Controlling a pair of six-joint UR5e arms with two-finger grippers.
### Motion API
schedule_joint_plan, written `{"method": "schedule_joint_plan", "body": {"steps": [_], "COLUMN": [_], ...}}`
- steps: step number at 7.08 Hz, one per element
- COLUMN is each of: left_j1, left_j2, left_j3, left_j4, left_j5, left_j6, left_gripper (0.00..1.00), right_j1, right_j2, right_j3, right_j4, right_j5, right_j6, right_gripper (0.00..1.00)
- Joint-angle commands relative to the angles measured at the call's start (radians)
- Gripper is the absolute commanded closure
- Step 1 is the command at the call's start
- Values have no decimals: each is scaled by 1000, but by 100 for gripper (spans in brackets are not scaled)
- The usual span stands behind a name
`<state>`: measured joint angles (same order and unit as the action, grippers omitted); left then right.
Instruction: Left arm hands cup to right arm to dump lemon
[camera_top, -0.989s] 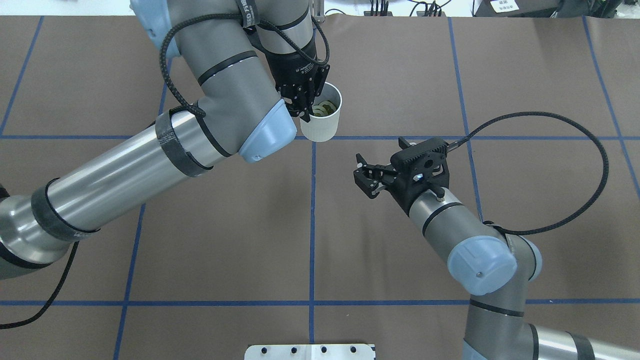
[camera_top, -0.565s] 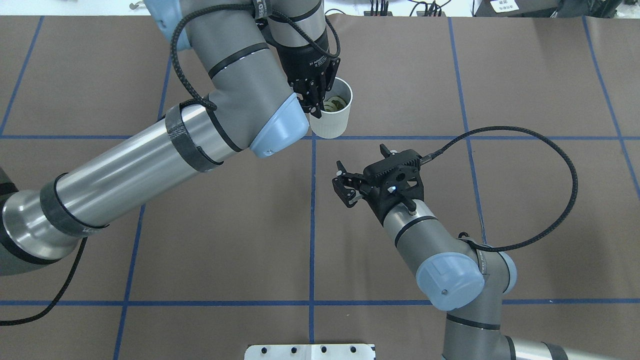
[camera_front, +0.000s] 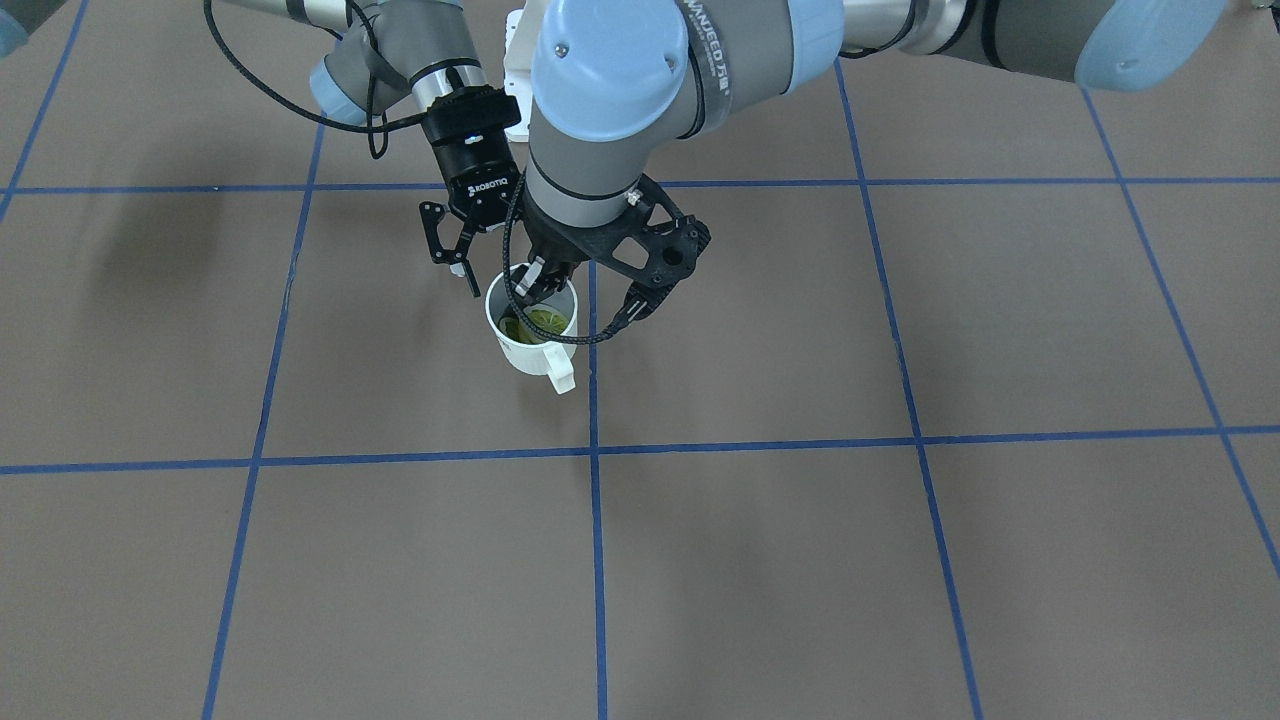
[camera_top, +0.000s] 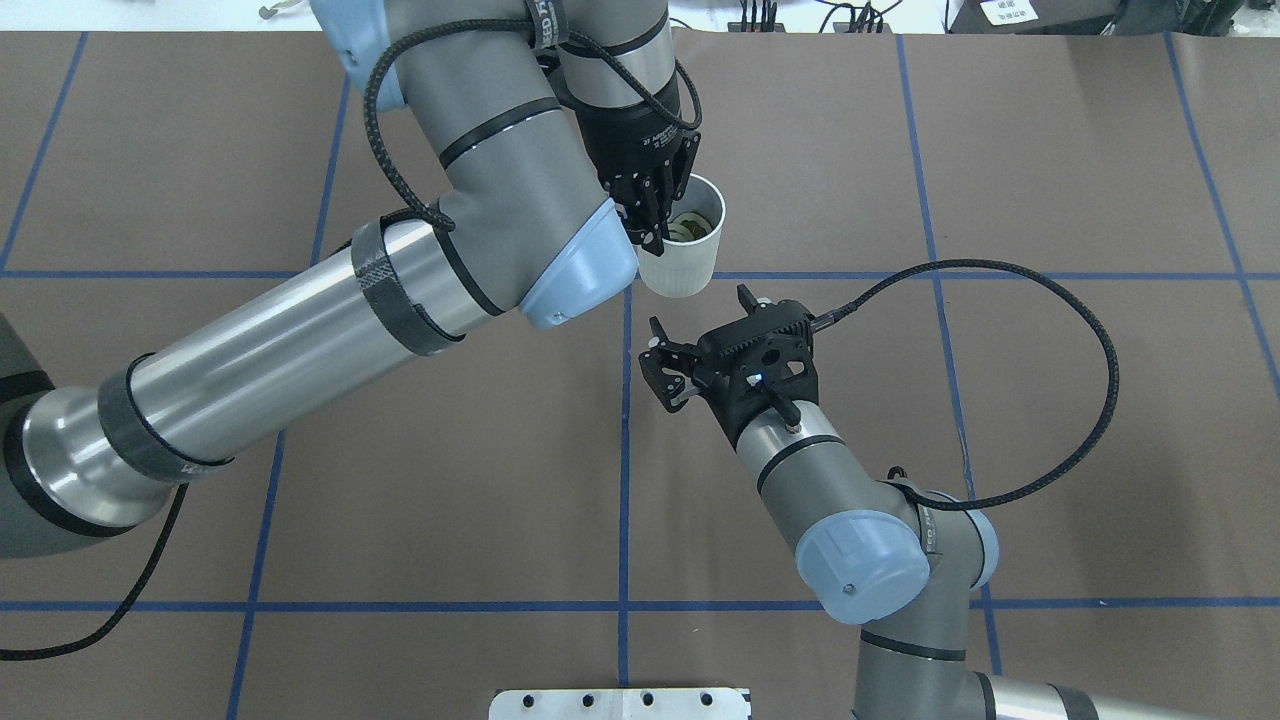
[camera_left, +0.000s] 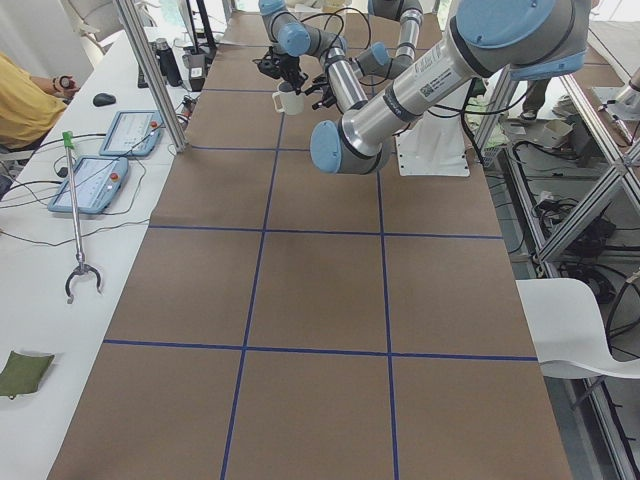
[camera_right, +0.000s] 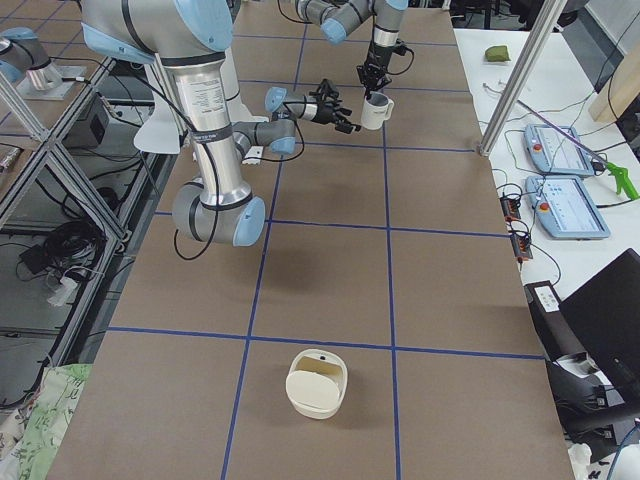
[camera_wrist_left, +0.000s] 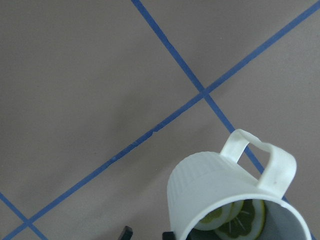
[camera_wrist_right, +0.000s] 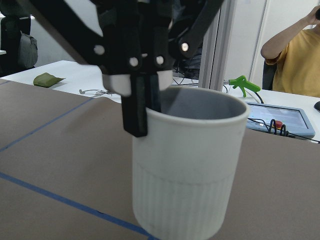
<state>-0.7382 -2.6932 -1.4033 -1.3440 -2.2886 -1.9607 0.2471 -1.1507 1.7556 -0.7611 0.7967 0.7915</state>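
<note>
The cream-white cup (camera_top: 690, 262) hangs upright above the table, its handle (camera_front: 560, 373) pointing away from the robot. My left gripper (camera_top: 657, 228) is shut on its rim, one finger inside and one outside. Lemon slices (camera_front: 545, 322) lie in the cup and also show in the left wrist view (camera_wrist_left: 235, 220). My right gripper (camera_top: 660, 375) is open and empty, just short of the cup on the robot's side, jaws facing it. The right wrist view shows the cup (camera_wrist_right: 187, 165) close ahead, with the left gripper's fingers (camera_wrist_right: 140, 100) on its rim.
Brown table cover with blue tape grid lines (camera_top: 625, 450). A cream-coloured container (camera_right: 316, 382) sits far off towards the table's right end. White base plate (camera_top: 620, 703) at the robot's edge. Operators' desks with tablets (camera_right: 565, 205) lie beyond the table's far side.
My left arm has carried the cup a little to the right. My right gripper has moved left and closer to the cup, still open.
</note>
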Motion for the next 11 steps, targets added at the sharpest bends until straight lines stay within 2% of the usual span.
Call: {"method": "schedule_joint_plan", "body": {"steps": [1, 3, 11], "left_j1": [9, 11, 13], "left_j2": [0, -3, -2], "left_j3": [-2, -6, -28], "left_j4": [0, 3, 3], "left_j5": [0, -35, -74], "left_j6": [-4, -6, -21], "left_gripper": [100, 100, 100], "right_j1": [1, 6, 14], "right_j2": [8, 8, 8], "right_j3": [-2, -2, -4], "right_j4": [2, 3, 3], "right_j5": [-8, -10, -37], "right_j6": [0, 0, 74], "right_gripper": [0, 0, 0]}}
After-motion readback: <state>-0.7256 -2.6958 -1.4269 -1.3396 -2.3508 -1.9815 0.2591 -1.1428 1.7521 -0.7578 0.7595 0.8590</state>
